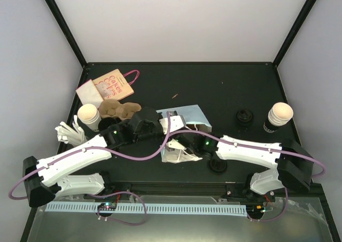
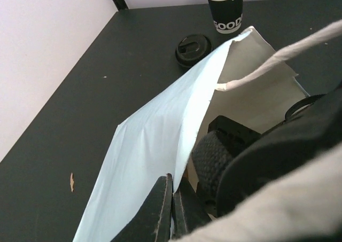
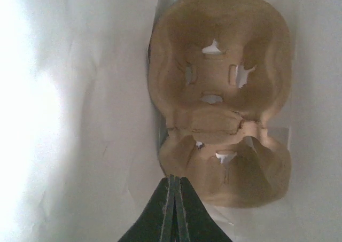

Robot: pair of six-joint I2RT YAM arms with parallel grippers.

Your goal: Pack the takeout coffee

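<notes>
On the black table (image 1: 214,87), a pale blue paper bag (image 1: 193,115) lies at the centre with the right arm reaching into its mouth. The left gripper (image 2: 172,202) is clenched on the edge of the bag's wall at the mouth. The right gripper (image 3: 173,196) is inside the bag, its fingers pressed together with nothing between them, at the near edge of a brown moulded-pulp cup carrier (image 3: 222,92) that rests against the bag's bottom. A stack of unlidded black-and-white paper coffee cups stands at the table's right and a second stack at its left. A loose black lid (image 1: 244,116) lies just beside the right-hand stack.
</notes>
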